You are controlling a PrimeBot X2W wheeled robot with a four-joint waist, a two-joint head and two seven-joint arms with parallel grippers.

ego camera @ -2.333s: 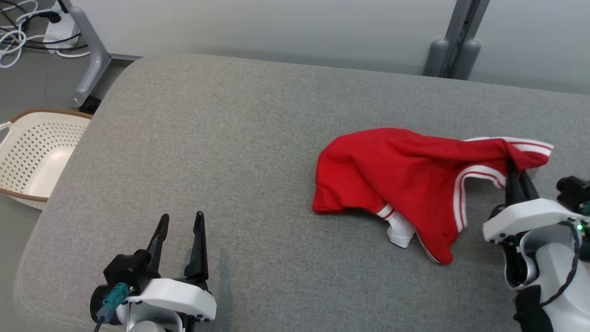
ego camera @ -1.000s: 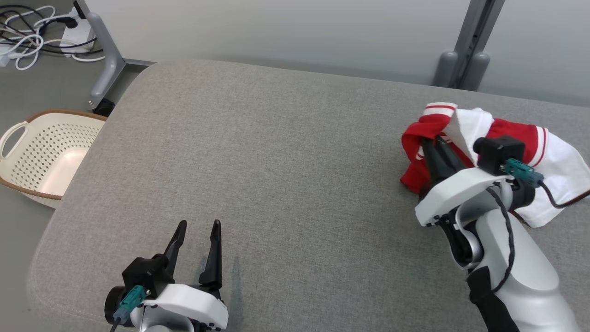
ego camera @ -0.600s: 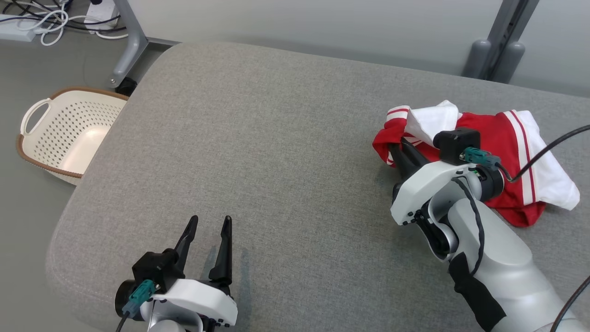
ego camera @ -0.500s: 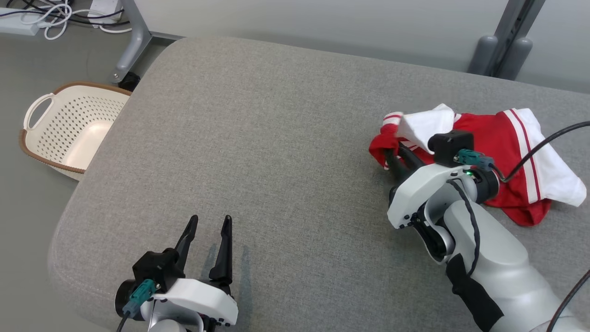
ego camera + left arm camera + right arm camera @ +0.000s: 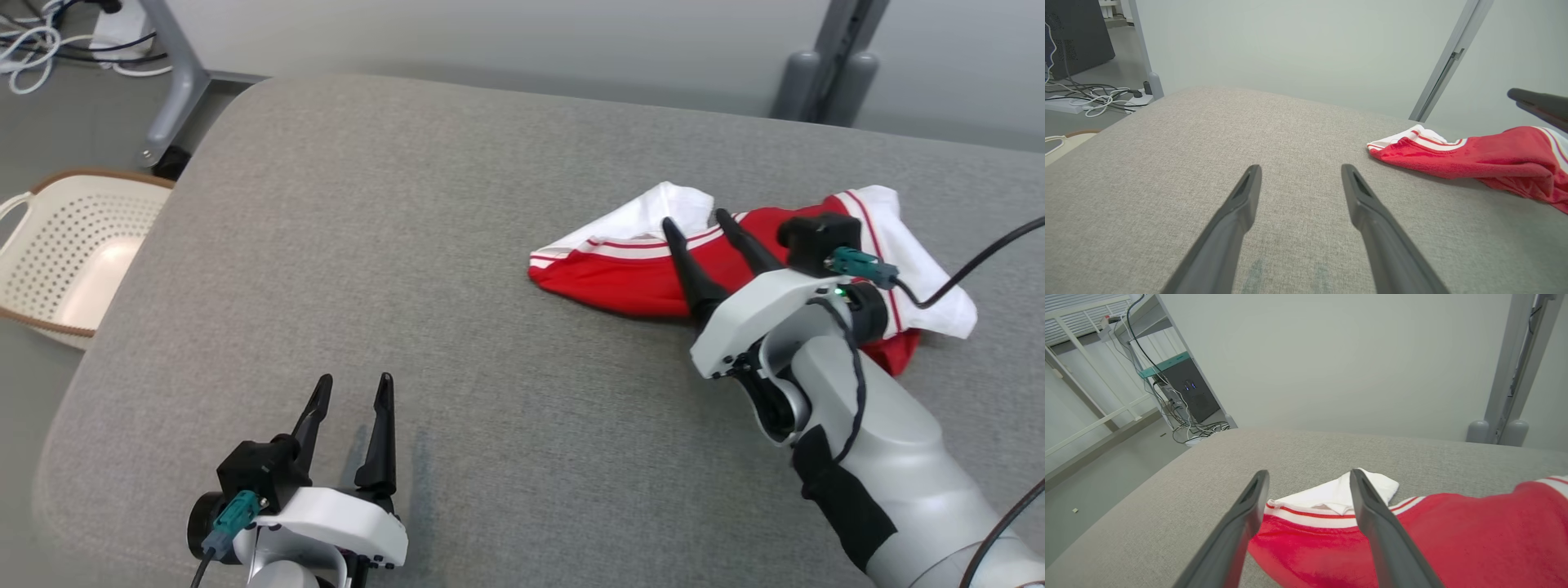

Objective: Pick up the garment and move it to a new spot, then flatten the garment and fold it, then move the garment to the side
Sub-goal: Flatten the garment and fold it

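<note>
A grey fabric-covered worktop with rounded corners (image 5: 392, 245) spread across the middle of the head view. Along the top of the frame ran a plain pale grey-green wall (image 5: 490, 33). At the upper right stood a grey metal post with two rounded stubs at its foot (image 5: 816, 77). At the upper left, a slanted grey metal leg (image 5: 167, 90) met the grey floor (image 5: 73, 139) near tangled white cables (image 5: 28, 49). A cream perforated plastic basket with a brown rim (image 5: 57, 237) sat at the left edge. The light was soft and even.

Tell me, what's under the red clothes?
The garment lies crumpled on the grey pad, which shows all around it. Some of its own folds are tucked beneath. Whether anything else hides under it can't be seen, because the cloth covers that spot.
</note>
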